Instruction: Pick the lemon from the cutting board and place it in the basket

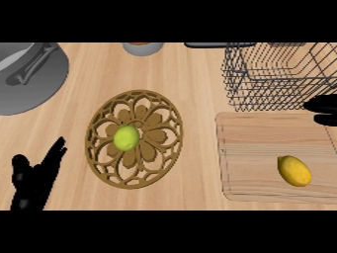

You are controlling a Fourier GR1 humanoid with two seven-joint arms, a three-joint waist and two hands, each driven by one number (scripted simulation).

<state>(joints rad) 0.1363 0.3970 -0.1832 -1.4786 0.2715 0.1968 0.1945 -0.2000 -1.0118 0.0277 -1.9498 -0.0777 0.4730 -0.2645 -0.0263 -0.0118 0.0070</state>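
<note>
The yellow lemon (293, 170) lies on the wooden cutting board (258, 143). My right hand (335, 111) hovers over the board's far edge, beside the wire basket (273, 96), fingers apart and empty, probably placed ready to reach down. My left hand (32, 178) rests open, lower left.

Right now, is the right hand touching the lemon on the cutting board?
Apart. The head view shows bare cutting board between the right hand, up by the basket, and the lemon.
</note>
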